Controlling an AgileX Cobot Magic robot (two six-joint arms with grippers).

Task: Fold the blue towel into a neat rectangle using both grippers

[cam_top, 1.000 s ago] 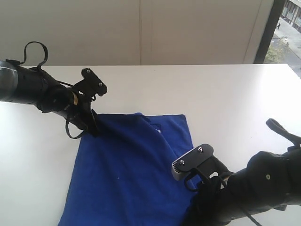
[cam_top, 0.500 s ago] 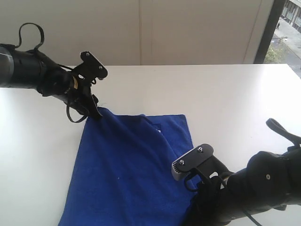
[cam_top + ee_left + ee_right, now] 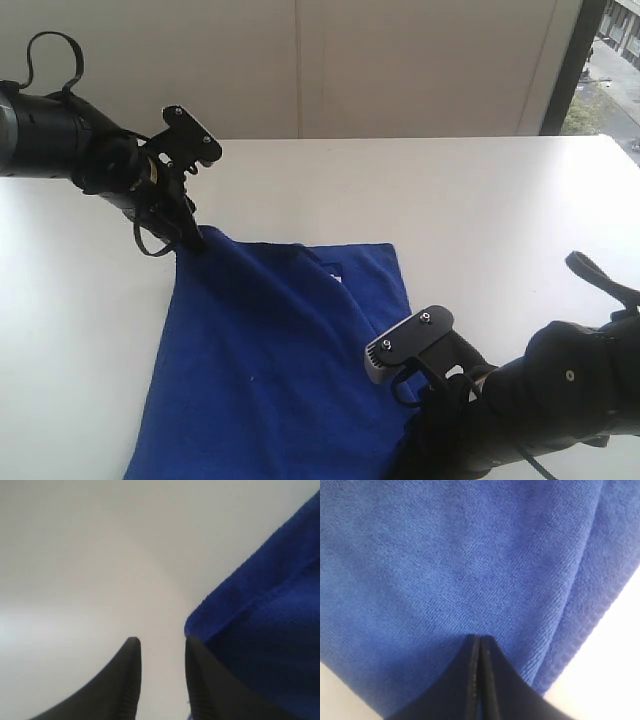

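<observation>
The blue towel [image 3: 270, 370] lies spread on the white table [image 3: 480, 200], with a ridge running across it from its far left corner toward the right arm. My left gripper [image 3: 195, 240] sits at that far left corner. In the left wrist view it [image 3: 162, 640] is open, with bare table between the fingers and the towel's corner [image 3: 270, 630] just outside one finger. The right arm [image 3: 520, 400] covers the towel's near right part and hides its own fingers there. The right wrist view shows the right gripper [image 3: 480, 639] shut, tips pressed into the towel [image 3: 445, 565] near its hemmed edge.
A pale wall stands behind the table and a dark window frame [image 3: 560, 70] rises at the far right. Bare white tabletop [image 3: 500, 180] extends beyond the towel to the right and back. A small white label [image 3: 335, 272] shows on the towel.
My left gripper has moved up, and the towel's far left corner has risen toward it. The right arm has stayed put.
</observation>
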